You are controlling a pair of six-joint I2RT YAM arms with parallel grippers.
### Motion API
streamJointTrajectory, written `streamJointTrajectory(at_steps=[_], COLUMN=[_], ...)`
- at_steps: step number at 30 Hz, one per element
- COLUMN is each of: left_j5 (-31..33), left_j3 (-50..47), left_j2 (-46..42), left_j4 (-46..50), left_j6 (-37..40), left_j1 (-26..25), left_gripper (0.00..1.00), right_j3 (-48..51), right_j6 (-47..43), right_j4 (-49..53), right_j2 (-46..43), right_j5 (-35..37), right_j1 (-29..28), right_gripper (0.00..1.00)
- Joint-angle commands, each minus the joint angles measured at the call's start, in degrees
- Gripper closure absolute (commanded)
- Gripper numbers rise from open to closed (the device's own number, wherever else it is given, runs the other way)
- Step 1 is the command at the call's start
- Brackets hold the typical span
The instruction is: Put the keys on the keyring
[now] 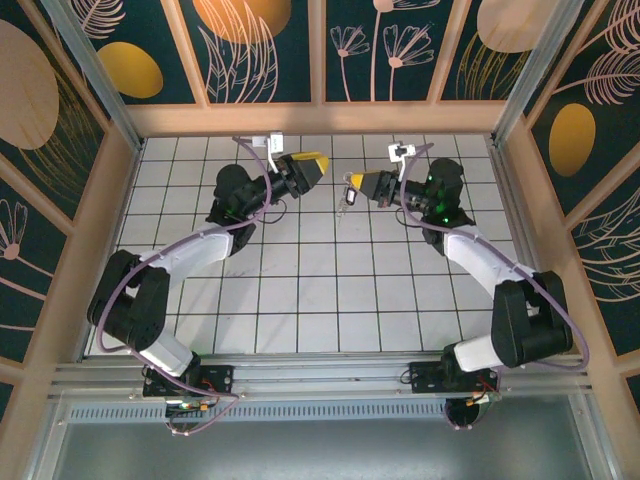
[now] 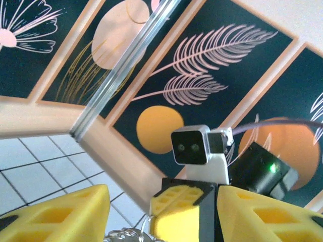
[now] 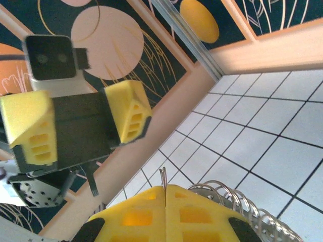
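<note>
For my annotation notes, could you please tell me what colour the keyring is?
Silvery metal; the keyring shows best in the right wrist view.

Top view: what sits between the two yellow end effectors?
Seen from the top external view, just a short gap over bare white tiles separates the left end effector from the right end effector; the keyring dangles from the right one's tips.

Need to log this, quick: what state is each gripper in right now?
Left gripper: open, holding nothing.
Right gripper: shut on the keyring.
</note>
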State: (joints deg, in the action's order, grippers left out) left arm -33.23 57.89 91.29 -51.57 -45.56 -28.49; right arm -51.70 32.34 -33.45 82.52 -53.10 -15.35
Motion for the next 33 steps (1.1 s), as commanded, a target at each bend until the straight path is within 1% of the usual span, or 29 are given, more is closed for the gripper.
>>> streamJointTrajectory(at_steps=[1,9,15,20,23,27,33], left_j5=[-3.1,-8.9,-13.0,-15.7,-16.8,-18.3,-19.6], left_j3=[3.2,10.5,13.7,15.3,15.9,16.5,16.9], left_j2=[-1.9,2.8,6.5,9.7,10.9,12.6,14.2], left_j4=[10.3,21.0,22.2,21.1,20.6,18.6,15.4], left_j6=[7.6,13.1,12.0,10.2,9.2,7.0,3.9], left_j1=[1.5,3.4,4.1,4.1,4.1,4.1,4.1], left_gripper=[0.37,0.3,0.3,0.35,0.42,0.48,0.5], right_j3=[-5.4,-17.2,-22.9,-23.5,-23.5,-23.3,-23.4], right_j6=[-3.4,-7.3,-9.6,-9.7,-9.5,-9.2,-9.2], right_j4=[3.7,12.4,17.4,18.0,17.9,17.5,17.3], right_j2=[3.1,12.4,16.5,17.0,16.8,16.4,16.4], right_j5=[-6.6,-12.1,-15.7,-16.6,-16.8,-16.9,-16.8], right_j1=[1.7,3.3,3.7,3.7,3.5,3.2,2.7], right_gripper=[1.0,1.0,1.0,1.0,1.0,1.0,1.0])
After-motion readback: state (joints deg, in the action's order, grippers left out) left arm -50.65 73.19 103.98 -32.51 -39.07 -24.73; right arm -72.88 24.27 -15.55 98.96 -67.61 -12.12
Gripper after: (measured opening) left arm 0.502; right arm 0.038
